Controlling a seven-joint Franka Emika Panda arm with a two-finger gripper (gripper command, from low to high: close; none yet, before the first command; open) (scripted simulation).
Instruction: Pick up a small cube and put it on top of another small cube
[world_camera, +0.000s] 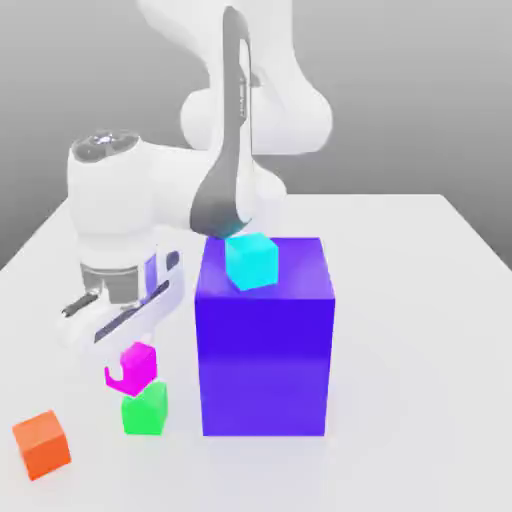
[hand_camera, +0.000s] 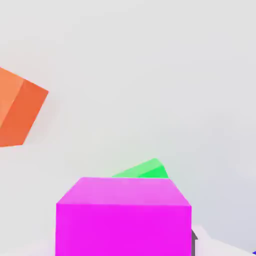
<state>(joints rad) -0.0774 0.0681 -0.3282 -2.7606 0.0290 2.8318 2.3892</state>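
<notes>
Orange cube (world_camera: 42, 444) sits closest to me in the exterior view, alone on the near corner of the table (world_camera: 420, 400) at the exterior view's left, well apart from the rest. Table's a plain white matte slab w/ soft shadows; behind it just a flat grey backdrop, no walls or fittings I can make out.

Next in: green cube (world_camera: 145, 408) rests on the table just beside the big blue block (world_camera: 265, 350), on the block's side toward the exterior view's left. Pink cube (world_camera: 133, 366) hangs right above the green one, offset a bit toward the exterior view's left, apparently just touching its top edge; can't tell for sure. Gripper (world_camera: 122, 382) is clamped on the pink cube, fingers pressed in on it, white arm reaching down from behind.

Hand view agrees: pink cube (hand_camera: 123, 216) fills the foreground, a sliver of green cube (hand_camera: 145, 170) peeks out beyond it, orange cube (hand_camera: 17, 107) off to one side on the same pale surface.

Cyan cube (world_camera: 251, 259) sits on top of the blue block, near its front edge, a little left of the middle in the exterior view, slightly turned.
</notes>
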